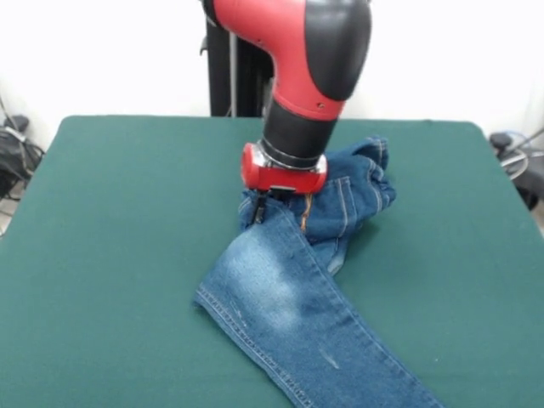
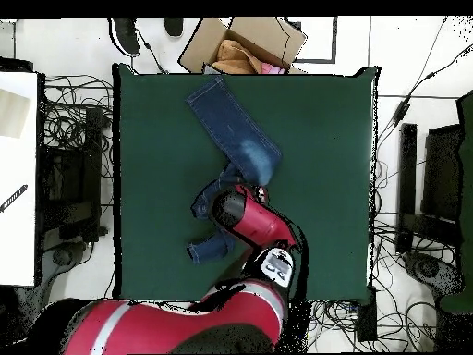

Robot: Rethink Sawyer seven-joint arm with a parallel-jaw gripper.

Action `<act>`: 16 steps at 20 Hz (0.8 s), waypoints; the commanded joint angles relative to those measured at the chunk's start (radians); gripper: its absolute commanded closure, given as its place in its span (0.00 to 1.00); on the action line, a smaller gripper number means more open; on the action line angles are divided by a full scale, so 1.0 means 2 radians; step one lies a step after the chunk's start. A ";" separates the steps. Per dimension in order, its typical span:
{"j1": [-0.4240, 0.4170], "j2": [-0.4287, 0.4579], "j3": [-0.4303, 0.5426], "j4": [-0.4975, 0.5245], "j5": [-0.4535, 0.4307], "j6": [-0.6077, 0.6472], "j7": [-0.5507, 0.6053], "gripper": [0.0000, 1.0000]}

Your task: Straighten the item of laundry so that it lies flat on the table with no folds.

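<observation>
Plainly the jeans point(image 1: 314, 331) are only half spread: one leg runs out flat across the green tabletop point(image 1: 119, 212) toward its edge, while the waist and other leg sit bunched in a crumpled heap just beyond it, near the middle of the cloth. The gripper point(image 1: 262, 202) is down at the junction where the flat leg meets the heap, touching the denim; a dark fingertip shows below the red wrist, but I cannot tell whether the gripper has hold of anything. The step in hand looks like working at the bunched part. Next, I judge, the folded leg needs drawing clear of the waist and laying out beside the first.
</observation>
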 commanded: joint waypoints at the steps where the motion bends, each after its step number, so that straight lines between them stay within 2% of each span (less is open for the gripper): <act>1: 0.055 0.042 -0.004 -0.052 0.044 0.062 0.181 1.00; 7: 0.095 0.074 -0.041 -0.079 0.082 0.084 0.208 1.00; 16: 0.110 0.091 -0.057 -0.097 0.096 0.099 0.226 1.00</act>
